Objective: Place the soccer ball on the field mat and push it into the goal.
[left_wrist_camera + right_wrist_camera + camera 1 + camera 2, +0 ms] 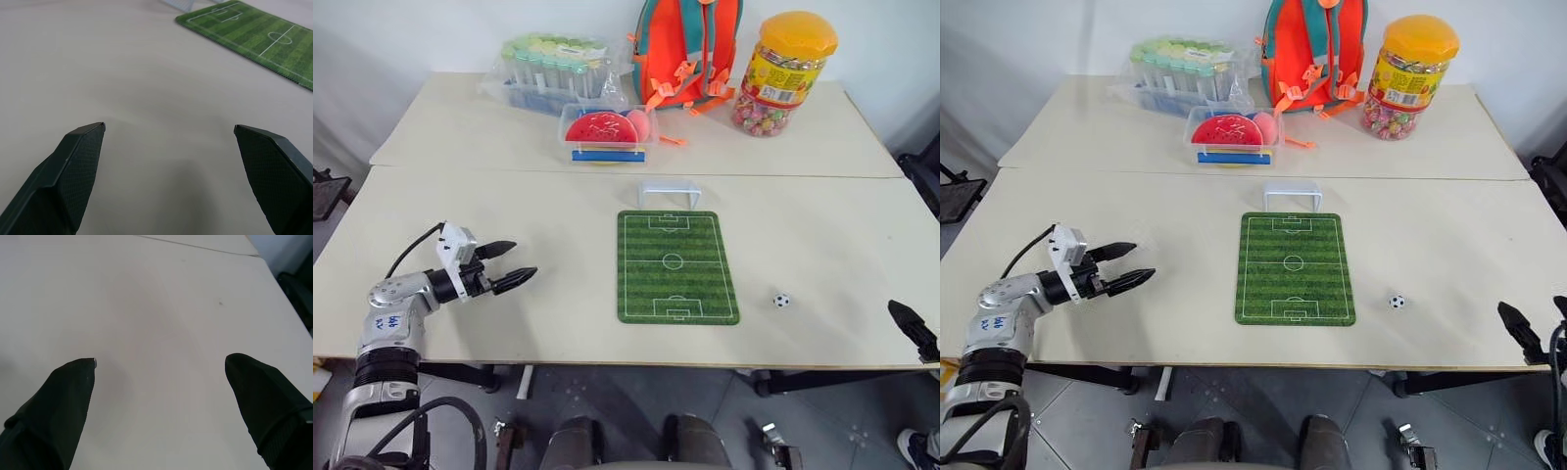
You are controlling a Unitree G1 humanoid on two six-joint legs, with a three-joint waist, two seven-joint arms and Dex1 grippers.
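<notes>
Matt beige table (509, 206), grass-printed field mat (676, 266), pale plastic goal (669, 192)

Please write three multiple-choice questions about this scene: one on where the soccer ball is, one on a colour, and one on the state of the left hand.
1. Where is the soccer ball?
A. on the field mat
B. on the table, right of the field mat
C. inside the goal

2. What colour is the lid of the candy jar?
A. yellow-orange
B. blue
C. black

3. How is the left hand?
A. shut on the ball
B. shut and empty
C. open and empty

Answers:
1 B, the ball lies on the bare table beside the field mat.
2 A, the lid is yellow-orange.
3 C, its fingers stand apart with nothing between.
</notes>
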